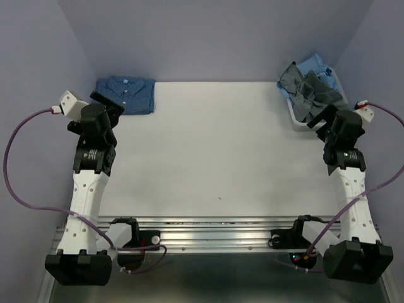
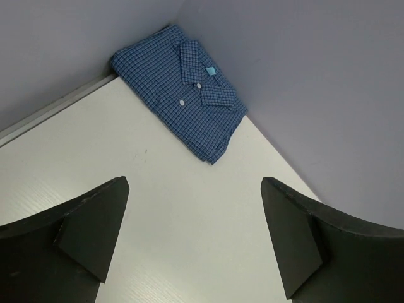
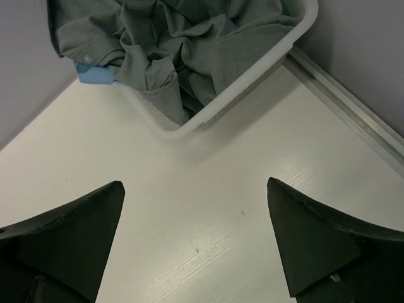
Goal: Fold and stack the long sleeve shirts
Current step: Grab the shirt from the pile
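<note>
A dark blue patterned shirt (image 1: 128,93) lies folded flat in the table's far left corner, collar up, also in the left wrist view (image 2: 180,88). A crumpled grey shirt (image 1: 309,91) fills the white basket (image 1: 294,115) at the far right, over a light blue shirt (image 1: 314,65). In the right wrist view the grey shirt (image 3: 189,44) spills over the basket rim (image 3: 249,85), a light blue shirt (image 3: 95,74) peeking out beside it. My left gripper (image 2: 194,211) hangs open over bare table, short of the folded shirt. My right gripper (image 3: 196,218) is open, just short of the basket.
Grey-violet walls close in the table at the back and both sides. A metal rail (image 3: 353,113) runs along the table's right edge. Purple cables (image 1: 19,164) loop out from both arms. The white tabletop (image 1: 214,151) stretches between the two arms.
</note>
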`<state>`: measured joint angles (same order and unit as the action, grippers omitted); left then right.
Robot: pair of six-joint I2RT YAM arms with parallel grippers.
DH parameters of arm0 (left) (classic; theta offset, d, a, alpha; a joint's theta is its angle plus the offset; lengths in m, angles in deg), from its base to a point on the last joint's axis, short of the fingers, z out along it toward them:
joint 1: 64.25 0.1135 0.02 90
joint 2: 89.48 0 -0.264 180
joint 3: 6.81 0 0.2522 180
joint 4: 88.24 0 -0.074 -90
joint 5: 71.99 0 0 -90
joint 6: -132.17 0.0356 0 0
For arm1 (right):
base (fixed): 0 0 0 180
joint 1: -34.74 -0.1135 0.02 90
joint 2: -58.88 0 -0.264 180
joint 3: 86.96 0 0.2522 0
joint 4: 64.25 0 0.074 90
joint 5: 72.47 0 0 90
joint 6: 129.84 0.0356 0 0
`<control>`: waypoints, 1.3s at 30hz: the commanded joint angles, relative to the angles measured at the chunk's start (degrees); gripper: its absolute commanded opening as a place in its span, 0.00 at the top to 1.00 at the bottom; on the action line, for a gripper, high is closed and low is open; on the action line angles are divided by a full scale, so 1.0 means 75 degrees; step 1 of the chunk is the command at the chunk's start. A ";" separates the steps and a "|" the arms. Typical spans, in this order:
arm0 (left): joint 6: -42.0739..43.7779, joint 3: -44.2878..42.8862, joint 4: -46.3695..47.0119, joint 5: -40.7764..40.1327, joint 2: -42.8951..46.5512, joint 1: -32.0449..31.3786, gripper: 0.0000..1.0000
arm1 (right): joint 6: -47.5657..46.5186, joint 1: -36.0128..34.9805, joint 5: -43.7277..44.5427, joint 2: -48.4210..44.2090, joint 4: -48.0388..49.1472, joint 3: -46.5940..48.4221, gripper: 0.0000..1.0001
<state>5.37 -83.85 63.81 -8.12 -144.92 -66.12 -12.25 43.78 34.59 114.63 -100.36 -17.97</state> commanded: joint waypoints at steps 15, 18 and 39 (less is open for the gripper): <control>0.0581 -0.0713 0.0592 0.1480 -0.1337 -0.0172 0.01 | -0.0901 0.0037 -0.0775 0.4679 0.0521 0.4620 0.00; 0.0769 -0.0866 0.0557 0.1492 -0.1736 -0.0430 0.01 | -0.1159 0.0037 -0.0366 0.6520 -0.0136 0.6742 0.00; 0.0816 -0.1417 0.0253 0.1152 -0.2733 -0.0512 0.01 | -0.1746 0.0037 -0.1184 1.1950 0.0260 1.1012 0.56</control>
<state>10.86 -90.56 65.88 1.47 -165.03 -69.87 -25.82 43.75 28.10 203.63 -102.00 61.78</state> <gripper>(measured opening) 0.986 0.677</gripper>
